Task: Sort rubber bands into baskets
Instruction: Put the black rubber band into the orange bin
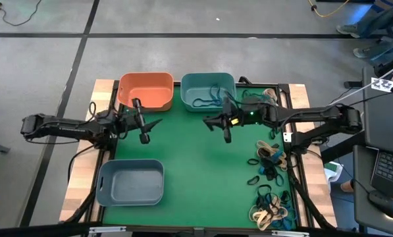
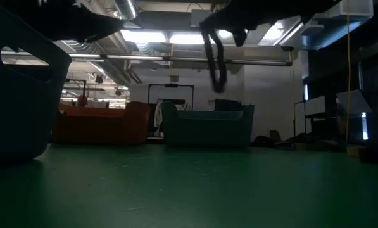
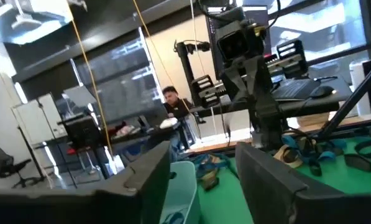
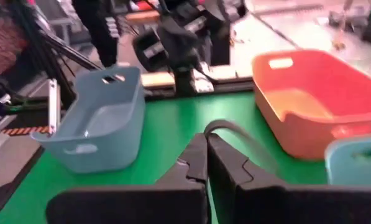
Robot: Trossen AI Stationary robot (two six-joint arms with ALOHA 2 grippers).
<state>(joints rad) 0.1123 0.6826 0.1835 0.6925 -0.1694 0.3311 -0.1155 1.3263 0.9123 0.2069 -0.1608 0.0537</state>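
Aloft, right gripper (image 1: pixel 226 136) pinches a dark rubber band (image 2: pixel 215 57) above the desk (image 1: pixel 196 158) | left gripper (image 1: pixel 143 125) spread, seemingly empty | risk: dangling band slips before reaching a basket.

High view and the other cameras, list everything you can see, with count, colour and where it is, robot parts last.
Orange basket: one, orange, far edge of the mat, left of the teal one.
Teal basket: one, teal, far edge at the middle, blue-teal bands inside.
Grey-blue basket: one, grey-blue, near left corner.
Rubber bands: many, black, blue-teal and tan, scattered along the right side of the mat.
Green mat: one, green, covering the table.
Laptop: one, dark, right of the table.
Person: one, seated in the room behind.
Left gripper: open, empty, beside the orange basket.
Right gripper: shut on a black band, mid-table near the teal basket.
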